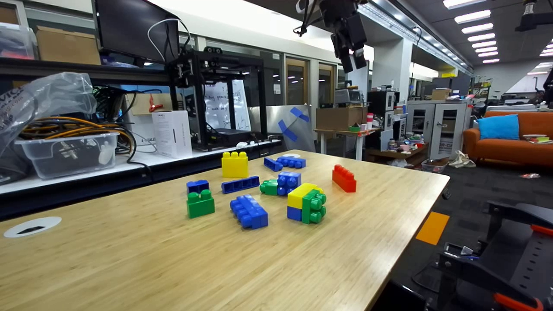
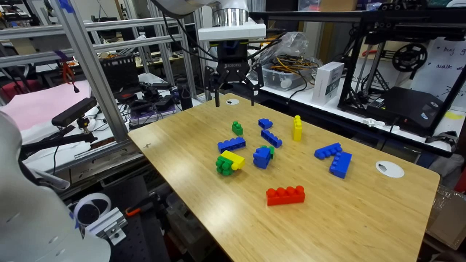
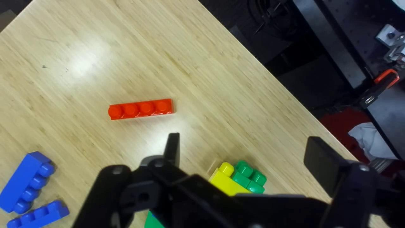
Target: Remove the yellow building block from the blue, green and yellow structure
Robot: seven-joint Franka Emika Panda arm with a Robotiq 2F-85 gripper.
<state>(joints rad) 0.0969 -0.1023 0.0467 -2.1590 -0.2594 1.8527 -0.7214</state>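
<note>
Going left to right in an exterior view, we come first to the structure [image 2: 230,162], resting on the worktop [image 2: 346,211]. The yellow block [image 2: 233,159] is part of it: we see it on top in both exterior views, lying over a blue piece [image 1: 294,214] and touching a green piece [image 1: 314,207] whose studs point sideways. Near the structure lies a blue brick [image 2: 232,145]. High over the worktop, well apart from every brick, hang the fingers [image 2: 217,100], spread wide with a clear gap between them (in the wrist view we get the structure only in part, yellow and green, well below them). Next comes a green brick [image 2: 237,129], upright with its studs up. After it sits a blue block [image 2: 260,158] with a green block [image 2: 272,152] against it; whether the two are joined, we cannot tell. A short blue brick [image 2: 265,123] lies behind, with a slim blue brick [image 2: 271,138] near it, tipped onto its side. The red brick [image 2: 285,196] stands well apart from the rest, nearer to us, its four studs up. Farther back, the tall yellow brick [image 2: 297,130] is upright too, its studs also on top. At the far right, two more blue bricks [image 2: 340,165] lie close together, near a white disc [image 2: 393,169] in the worktop.
</note>
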